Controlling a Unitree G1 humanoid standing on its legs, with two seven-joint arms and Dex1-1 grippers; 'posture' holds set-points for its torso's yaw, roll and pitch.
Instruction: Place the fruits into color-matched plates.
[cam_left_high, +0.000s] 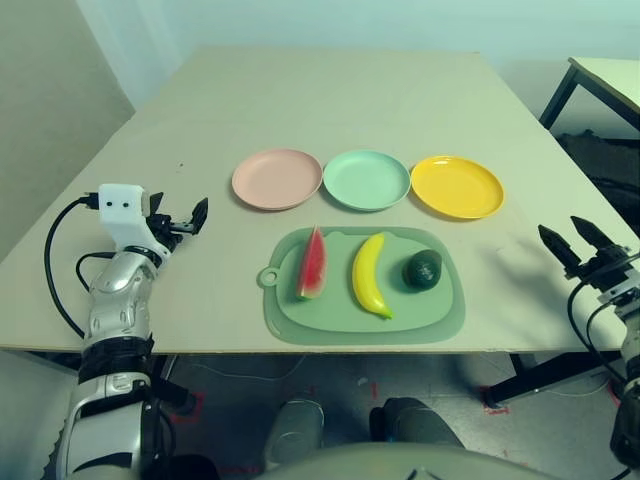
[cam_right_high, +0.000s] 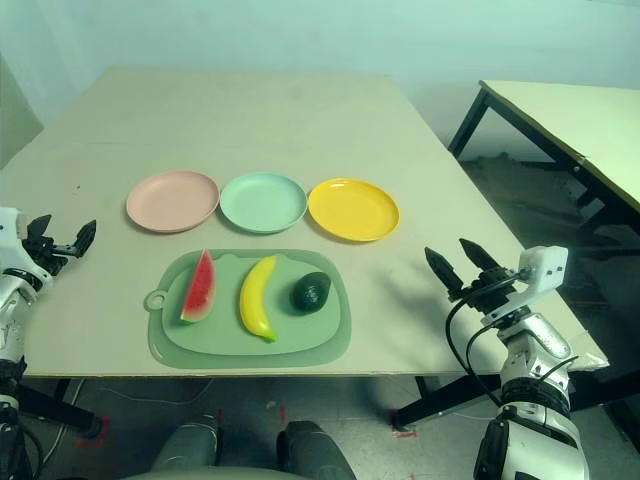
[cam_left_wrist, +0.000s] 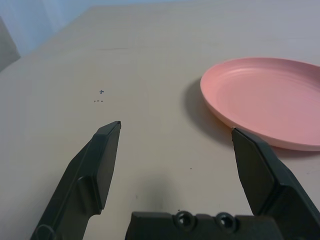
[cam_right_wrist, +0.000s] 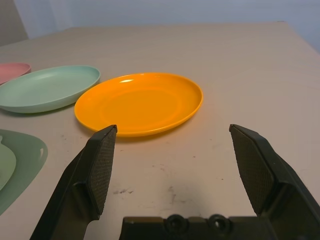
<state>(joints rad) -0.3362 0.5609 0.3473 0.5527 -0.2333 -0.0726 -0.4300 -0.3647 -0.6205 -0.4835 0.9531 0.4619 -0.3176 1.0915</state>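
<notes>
On a pale tabletop (cam_left_high: 230, 110), a green mat with a small ring tab (cam_left_high: 365, 337) lies near the robot's edge, bearing three toy fruits that await color-matched plates. Three shallow round plates line up just beyond the mat: pale pink (cam_left_high: 277, 178) off its far left, mint green (cam_left_high: 366, 180) behind its middle, bright yellow (cam_left_high: 457, 187) off its far right. To the mat's left, well apart, the left gripper (cam_left_wrist: 176, 125) holds its jaws spread and empty; to the mat's right, the right gripper (cam_right_wrist: 173, 125) does likewise. A curved yellow banana (cam_left_high: 368, 277) lies across the mat's middle, probably light and stiff, best taken across its waist, where a grip off center could let it swivel. On the mat's left part, the red watermelon wedge (cam_left_high: 313, 265) looks rigid and light; its tapering faces may slip, so a hold low, across its thicker part, seems wise. On the mat's right part, the dark green avocado (cam_left_high: 423, 270), likely hard and apt to roll, calls for jaws centered on its widest girth. None looks fragile.
</notes>
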